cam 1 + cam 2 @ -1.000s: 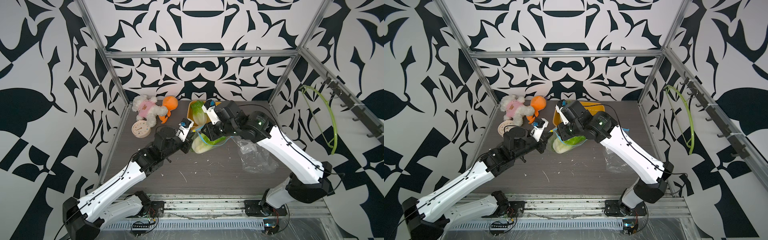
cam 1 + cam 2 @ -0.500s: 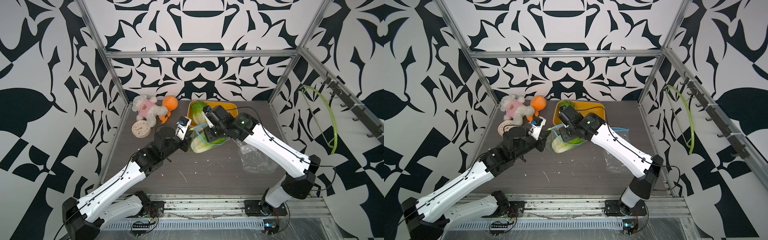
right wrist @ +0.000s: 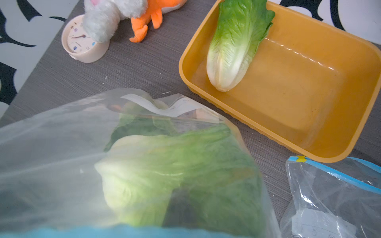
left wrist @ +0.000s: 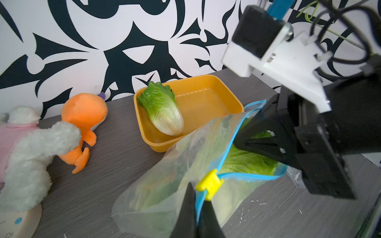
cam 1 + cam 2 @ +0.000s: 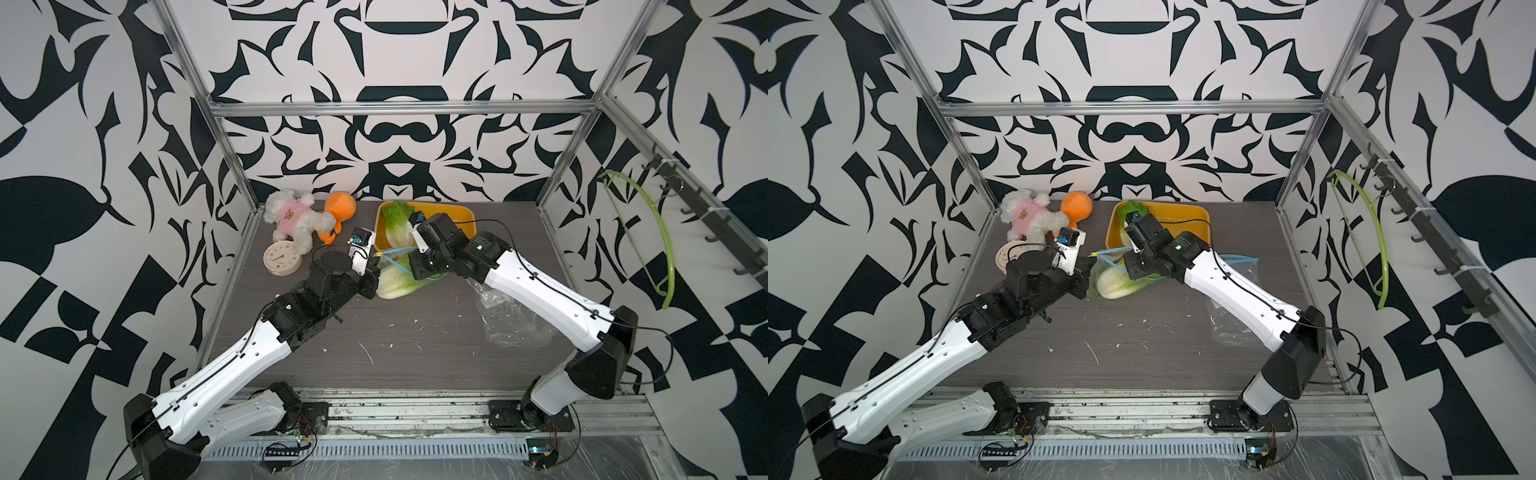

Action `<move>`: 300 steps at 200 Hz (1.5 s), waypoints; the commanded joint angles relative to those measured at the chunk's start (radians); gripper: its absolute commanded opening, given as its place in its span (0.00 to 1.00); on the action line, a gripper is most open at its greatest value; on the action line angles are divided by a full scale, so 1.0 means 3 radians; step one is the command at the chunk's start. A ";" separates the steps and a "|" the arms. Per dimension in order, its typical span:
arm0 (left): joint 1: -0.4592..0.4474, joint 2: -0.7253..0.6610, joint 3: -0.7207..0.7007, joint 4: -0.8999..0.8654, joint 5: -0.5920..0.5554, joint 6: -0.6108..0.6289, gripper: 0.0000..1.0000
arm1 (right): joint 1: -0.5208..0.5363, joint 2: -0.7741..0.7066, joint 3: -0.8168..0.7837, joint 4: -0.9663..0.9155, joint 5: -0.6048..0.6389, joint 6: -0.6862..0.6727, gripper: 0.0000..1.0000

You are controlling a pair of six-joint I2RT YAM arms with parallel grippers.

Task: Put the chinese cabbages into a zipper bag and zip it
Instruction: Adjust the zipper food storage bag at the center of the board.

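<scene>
By the left wrist view alone, the left gripper (image 4: 196,192) is shown pinched shut on the blue strip of the zipper bag (image 4: 165,185) beside the yellow slider (image 4: 210,182), with the right gripper (image 4: 237,142) reaching into the open mouth. A bagged cabbage (image 3: 165,175) is seen through the film in the right wrist view; beyond, 1 loose cabbage (image 3: 233,47) lies in the yellow tray (image 3: 309,127).

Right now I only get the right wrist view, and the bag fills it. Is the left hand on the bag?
Observer: Yes, the left hand is shut on the zipper bag at its blue edge, by the yellow slider.
Operator: And the other arm?
Observer: The right hand is reaching into the mouth.
Operator: Zipped?
Observer: No, the mouth gapes; cabbage leaves show through it.
</scene>
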 commanded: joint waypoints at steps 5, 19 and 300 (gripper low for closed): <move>0.0013 -0.0014 0.0222 0.0071 -0.0143 -0.0143 0.00 | -0.0030 -0.0366 0.0182 -0.0149 0.0069 0.0023 0.08; 0.0013 0.0001 0.0251 0.0029 -0.0188 -0.0173 0.00 | -0.0054 -0.0476 0.0184 -0.0345 0.0290 0.0027 0.13; 0.0013 0.0017 0.0278 -0.0046 -0.0231 -0.0175 0.00 | -0.0665 -0.0682 -0.0538 0.0047 -0.0780 -0.0614 0.46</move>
